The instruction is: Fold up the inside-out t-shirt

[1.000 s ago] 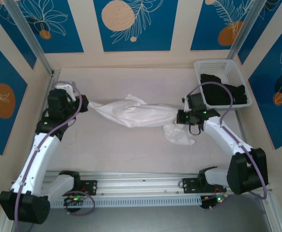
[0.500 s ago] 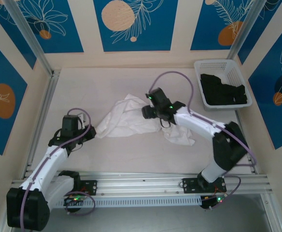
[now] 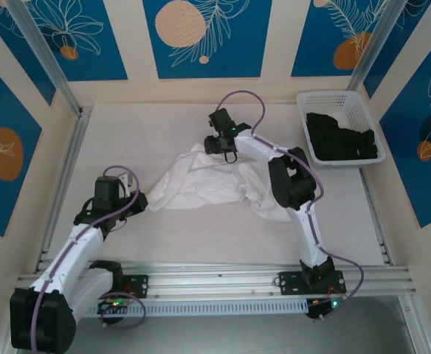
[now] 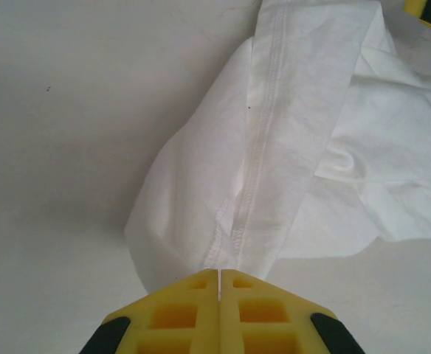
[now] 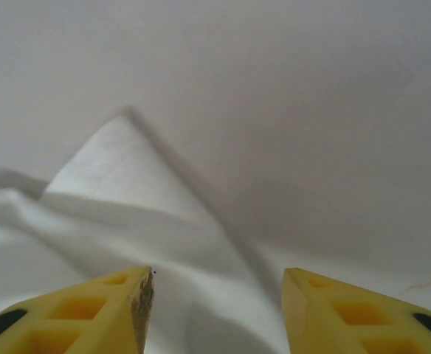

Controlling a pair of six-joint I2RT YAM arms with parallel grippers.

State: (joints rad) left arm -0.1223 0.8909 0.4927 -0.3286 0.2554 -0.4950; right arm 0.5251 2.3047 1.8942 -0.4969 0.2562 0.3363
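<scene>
the inside-out t-shirt point(image 3: 201, 181) is pinched at its hem by the left gripper point(image 4: 219, 274) as anchor; the right gripper point(image 5: 217, 291) is held parted, empty.

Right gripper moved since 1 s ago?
Yes. The right gripper swung left and farther back, away from the white basket, and is now open over the t-shirt's far edge.

One white t-shirt point(image 3: 201, 184), one basket point(image 3: 333, 96), one black garment point(image 3: 341, 141), two arms point(image 3: 74, 245) point(image 3: 293, 183)
</scene>
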